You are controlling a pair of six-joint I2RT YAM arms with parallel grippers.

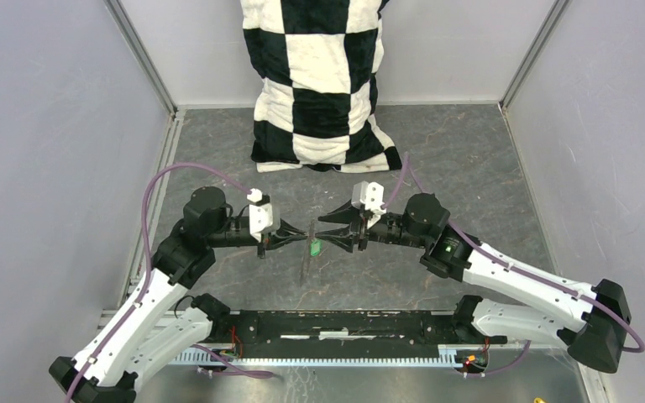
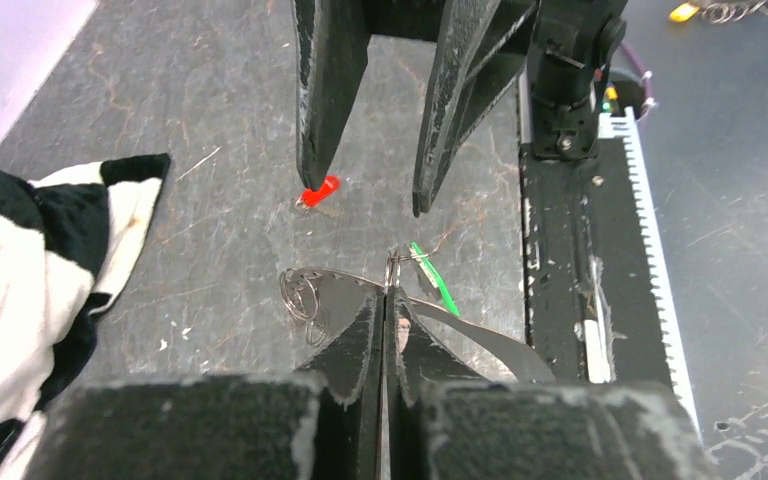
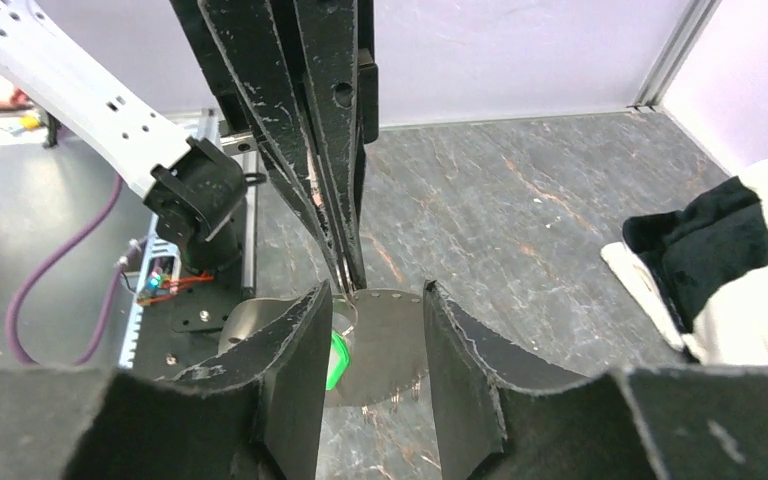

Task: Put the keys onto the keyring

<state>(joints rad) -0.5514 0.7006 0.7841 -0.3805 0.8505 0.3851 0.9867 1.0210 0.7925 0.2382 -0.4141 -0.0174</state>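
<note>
The keyring [image 1: 308,252] stands on edge in mid-table between the two grippers. My left gripper [image 2: 388,292] is shut on its thin silvery rim [image 2: 393,268]; small metal links [image 2: 300,296] hang off its left side. The green-headed key [image 2: 436,282] hangs on the ring just right of the pinch, also seen as the green key [image 3: 338,358] beside my right gripper's left finger. My right gripper [image 3: 374,296] is open, its fingers both to the right of the keyring [image 3: 392,345] without touching it. The red-headed key [image 2: 320,191] lies on the table far below the right fingertips.
A black-and-white checkered cloth [image 1: 319,84] lies at the back of the table, its edge near the work area [image 3: 740,250]. A black rail [image 1: 344,323] runs along the near edge. Grey walls close in the left, right and back.
</note>
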